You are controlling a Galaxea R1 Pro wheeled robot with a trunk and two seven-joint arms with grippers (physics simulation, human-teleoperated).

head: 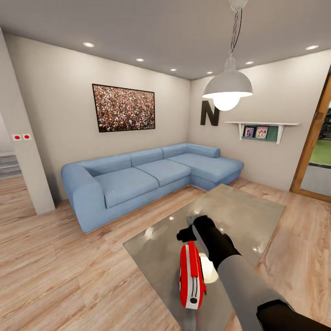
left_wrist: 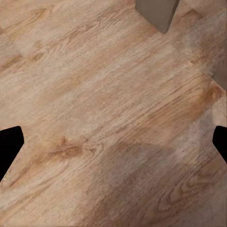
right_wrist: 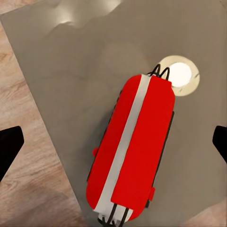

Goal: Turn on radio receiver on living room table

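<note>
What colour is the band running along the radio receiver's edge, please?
White, against the red radio receiver; the right wrist view shows it best.

One red radio (head: 191, 276) is standing on its edge on one glass bench (head: 248, 216). One blue sofa (head: 147, 177) is sitting along the walls. One lamp (head: 227, 87) is hanging overhead. One large picture (head: 123, 108) and one letter N (head: 209, 113) are hanging on the walls. One shelf (head: 262, 124) is carrying two small photos (head: 255, 132). Two red switches (head: 21, 137) are showing on the left wall.

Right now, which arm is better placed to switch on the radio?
Right. The right gripper hovers open directly above the radio on the table; the left wrist camera looks down at the wood floor.
</note>
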